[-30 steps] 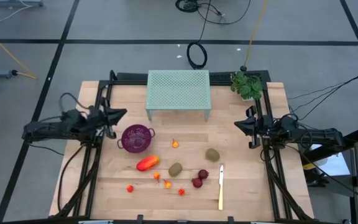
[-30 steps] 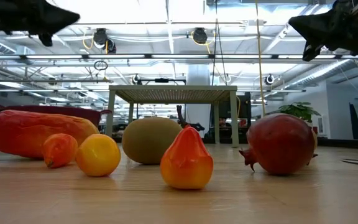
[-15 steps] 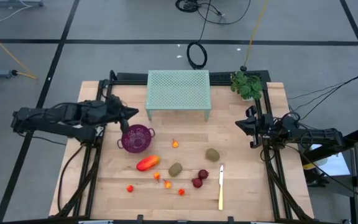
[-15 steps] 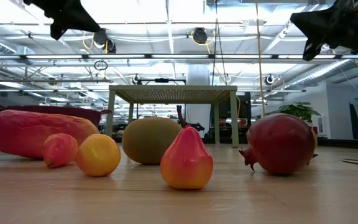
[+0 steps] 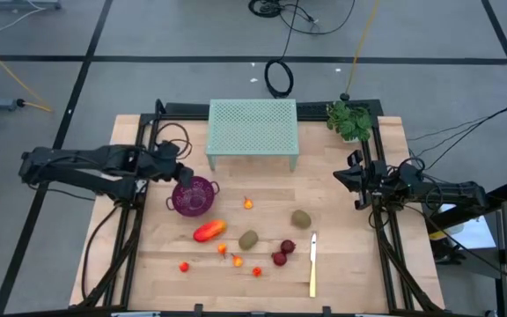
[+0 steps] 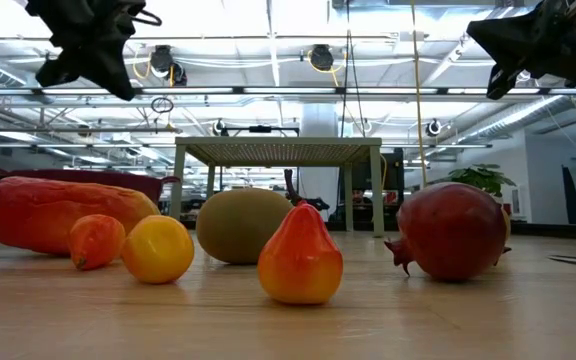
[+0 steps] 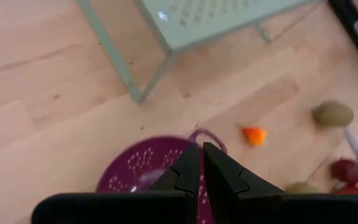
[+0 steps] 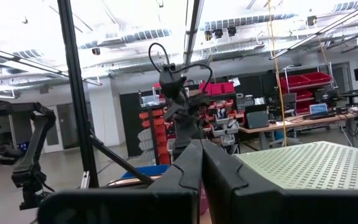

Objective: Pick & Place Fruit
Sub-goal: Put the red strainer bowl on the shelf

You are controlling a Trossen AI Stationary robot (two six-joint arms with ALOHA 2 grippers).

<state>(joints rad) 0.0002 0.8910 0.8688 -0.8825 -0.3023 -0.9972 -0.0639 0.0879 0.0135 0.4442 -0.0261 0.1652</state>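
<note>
Wooden table [image 5: 341, 255], scattered fruit [image 5: 248, 239]

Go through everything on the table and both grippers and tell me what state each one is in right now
Left gripper: shut, empty, above the purple bowl.
Right gripper: shut, empty, raised at the table's right edge.
Purple bowl: upright, no fruit visible inside.
Elongated red-orange fruit: lying on the table.
Two kiwis: on the table, apart.
Knife: flat on the table.
Green rack: standing, nothing on top.
</note>
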